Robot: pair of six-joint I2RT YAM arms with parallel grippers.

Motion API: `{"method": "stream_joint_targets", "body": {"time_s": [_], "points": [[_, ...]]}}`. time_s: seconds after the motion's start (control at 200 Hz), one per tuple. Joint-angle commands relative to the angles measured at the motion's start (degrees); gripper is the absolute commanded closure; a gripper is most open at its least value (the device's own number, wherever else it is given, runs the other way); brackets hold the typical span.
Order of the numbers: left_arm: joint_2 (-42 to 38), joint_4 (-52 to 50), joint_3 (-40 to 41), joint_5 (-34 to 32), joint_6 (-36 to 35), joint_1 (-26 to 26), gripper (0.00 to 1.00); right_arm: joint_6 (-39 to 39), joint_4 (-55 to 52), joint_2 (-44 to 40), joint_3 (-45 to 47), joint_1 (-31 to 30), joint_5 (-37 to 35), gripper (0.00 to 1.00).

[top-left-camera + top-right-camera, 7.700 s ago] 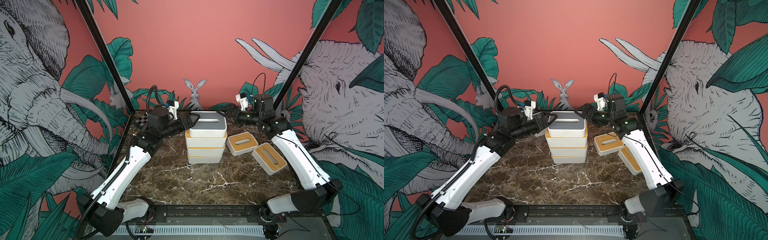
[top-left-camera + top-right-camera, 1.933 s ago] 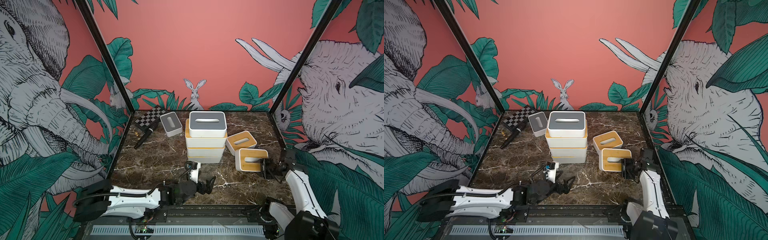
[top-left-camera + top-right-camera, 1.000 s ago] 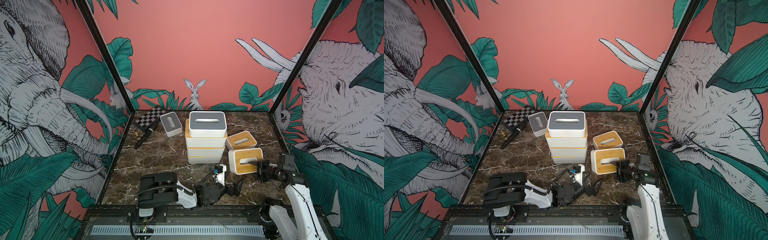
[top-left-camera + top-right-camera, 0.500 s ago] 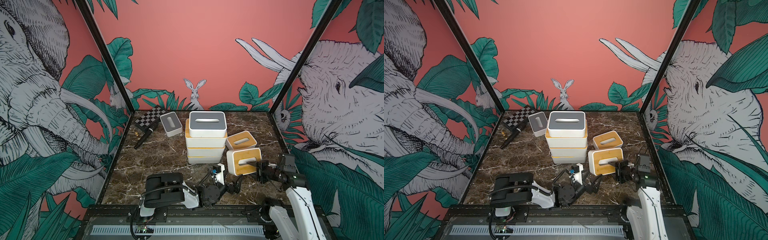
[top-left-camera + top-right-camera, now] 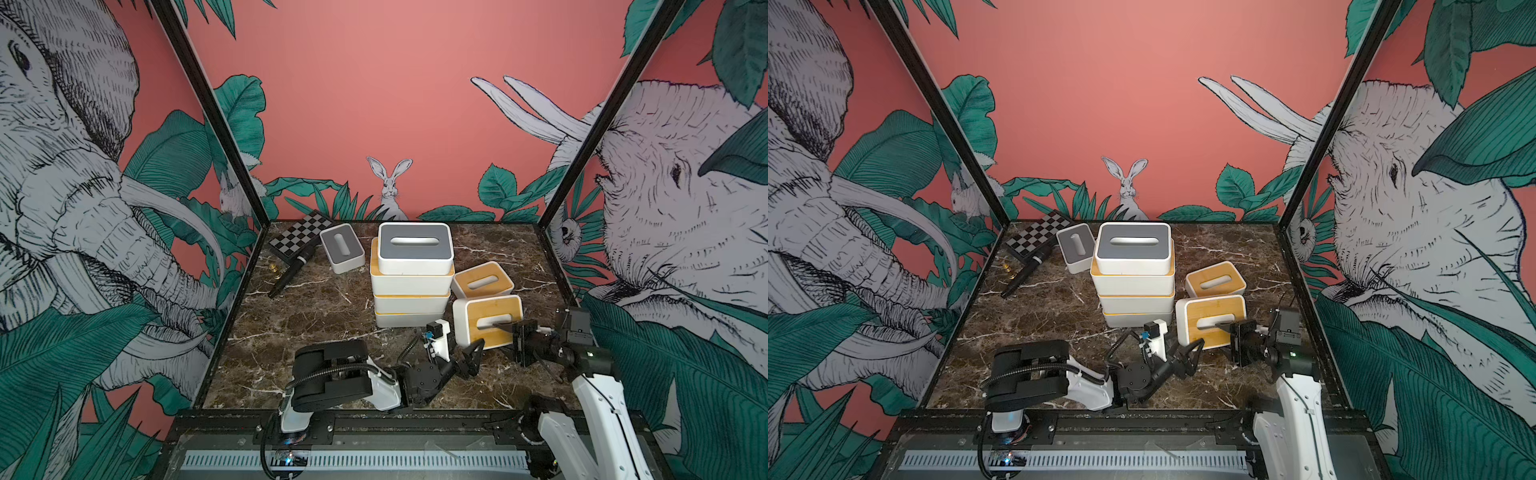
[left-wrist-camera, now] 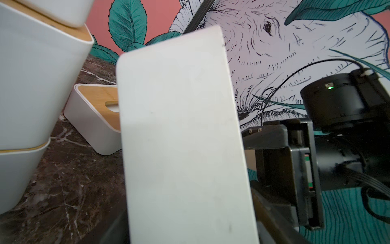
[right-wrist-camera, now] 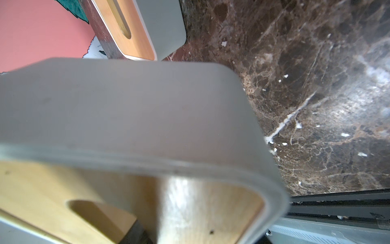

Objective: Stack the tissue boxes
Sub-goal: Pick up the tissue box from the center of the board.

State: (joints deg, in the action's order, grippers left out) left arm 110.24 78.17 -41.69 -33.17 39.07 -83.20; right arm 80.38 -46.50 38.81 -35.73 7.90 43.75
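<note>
Gripping a bamboo-lidded tissue box [image 5: 486, 311] that is tipped on its side at the near right of the table [image 5: 316, 309], the right claw [image 5: 505, 326] is clamped on the lid, with one finger in the slot. The left claw [image 5: 468, 360] is at the box's near left corner, jaws apart on either side of the white end wall. Whether they squeeze it I cannot tell. A stack [image 5: 411, 286] of boxes stands just to the left, and a second bamboo box [image 5: 482, 283] lies just behind.

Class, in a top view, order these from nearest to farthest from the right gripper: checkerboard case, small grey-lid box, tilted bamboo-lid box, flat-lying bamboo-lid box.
From the right gripper:
1. Tilted bamboo-lid box, in its grip.
2. Flat-lying bamboo-lid box, just behind.
3. Small grey-lid box, back left.
4. Checkerboard case, back-left corner.
</note>
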Motion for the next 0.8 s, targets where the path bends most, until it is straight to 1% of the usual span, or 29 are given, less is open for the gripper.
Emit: {"method": "stream_joint_targets", "body": {"time_s": [0.0,0.155,0.225,0.325,0.465,0.545,0.63,0.705,0.795], "points": [[-0.33,2.16,0.00,0.42,0.94,0.13,0.23,0.26,3.44,-0.84,-0.71,-0.26,2.05,0.71],[-0.72,2.16,-0.14,0.98,0.79,0.14,0.31,0.35,3.43,-0.93,-0.36,-0.34,2.13,0.71],[-1.03,2.16,-0.14,0.97,0.38,0.11,0.33,0.35,3.56,-1.01,-0.14,-0.33,2.31,0.71],[-1.80,1.77,-0.14,1.60,-1.10,0.14,0.46,0.89,4.44,-1.10,0.37,-0.46,2.49,0.71],[-2.68,0.61,-0.31,2.28,-2.62,0.14,0.50,1.33,5.41,-1.11,1.00,-0.61,2.92,0.71],[-2.75,-0.06,-0.25,2.09,-2.10,-0.06,0.52,1.36,5.70,-1.12,1.18,-0.73,3.01,0.70],[-2.80,-0.10,-0.19,2.14,-1.47,0.13,0.54,1.44,6.33,-1.23,1.36,-0.80,3.10,0.66],[-2.88,0.08,-0.13,2.04,-1.36,0.09,0.55,1.48,6.41,-1.18,1.37,-0.78,3.19,0.58],[-2.96,0.72,0.25,1.69,-0.89,0.14,0.56,1.53,6.62,-1.36,1.19,-0.85,3.03,0.53]]}}
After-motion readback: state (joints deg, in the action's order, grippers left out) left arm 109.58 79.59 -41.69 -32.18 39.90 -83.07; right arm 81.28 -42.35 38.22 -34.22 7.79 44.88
